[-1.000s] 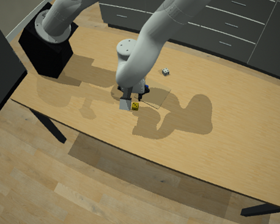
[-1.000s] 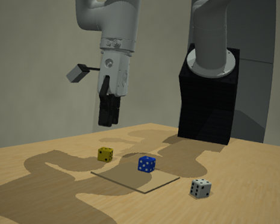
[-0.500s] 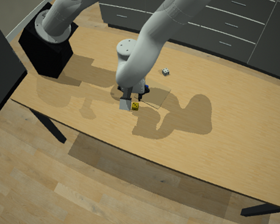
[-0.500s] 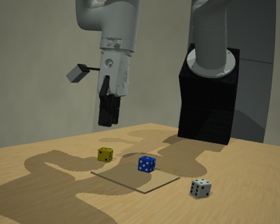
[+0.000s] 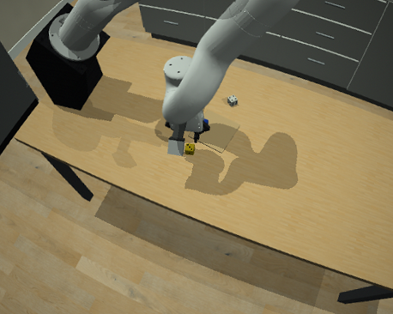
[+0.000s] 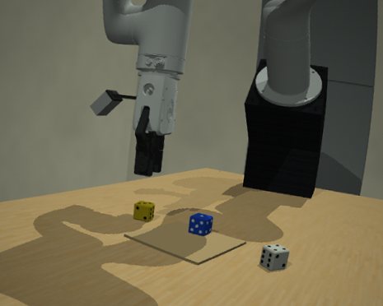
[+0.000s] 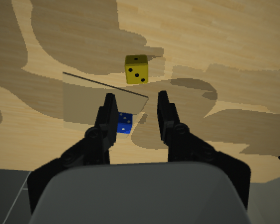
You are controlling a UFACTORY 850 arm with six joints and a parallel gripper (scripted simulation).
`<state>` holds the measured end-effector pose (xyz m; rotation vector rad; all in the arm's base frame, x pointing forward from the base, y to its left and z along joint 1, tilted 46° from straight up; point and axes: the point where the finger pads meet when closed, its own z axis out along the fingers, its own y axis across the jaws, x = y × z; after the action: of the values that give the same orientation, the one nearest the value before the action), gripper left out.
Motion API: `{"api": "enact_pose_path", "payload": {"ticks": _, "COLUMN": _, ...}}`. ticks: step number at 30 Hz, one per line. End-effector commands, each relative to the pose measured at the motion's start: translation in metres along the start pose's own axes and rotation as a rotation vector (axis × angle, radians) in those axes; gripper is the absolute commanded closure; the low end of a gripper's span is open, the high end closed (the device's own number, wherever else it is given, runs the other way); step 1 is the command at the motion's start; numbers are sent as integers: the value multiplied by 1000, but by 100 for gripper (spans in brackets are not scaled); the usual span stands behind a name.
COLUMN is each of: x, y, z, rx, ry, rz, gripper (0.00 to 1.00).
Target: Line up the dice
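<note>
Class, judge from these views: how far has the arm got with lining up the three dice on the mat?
Done: only the blue die sits on the mat, near the middle of its edge nearest the base. In hand: nothing; the gripper hangs open above the table, holding no die. Left: the yellow die and white die both lie off the mat, unordered.
</note>
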<state>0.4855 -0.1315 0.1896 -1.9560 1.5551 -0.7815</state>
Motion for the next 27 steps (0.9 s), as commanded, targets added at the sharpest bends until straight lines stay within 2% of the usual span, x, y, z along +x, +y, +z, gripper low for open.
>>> {"api": "enact_pose_path", "payload": {"ticks": 1, "x": 0, "y": 0, "z": 4, "rx": 0, "ry": 1, "rz": 0, "gripper": 53}}
{"api": "enact_pose_path", "payload": {"ticks": 27, "x": 0, "y": 0, "z": 38, "rx": 0, "ry": 1, "rz": 0, "gripper": 53}}
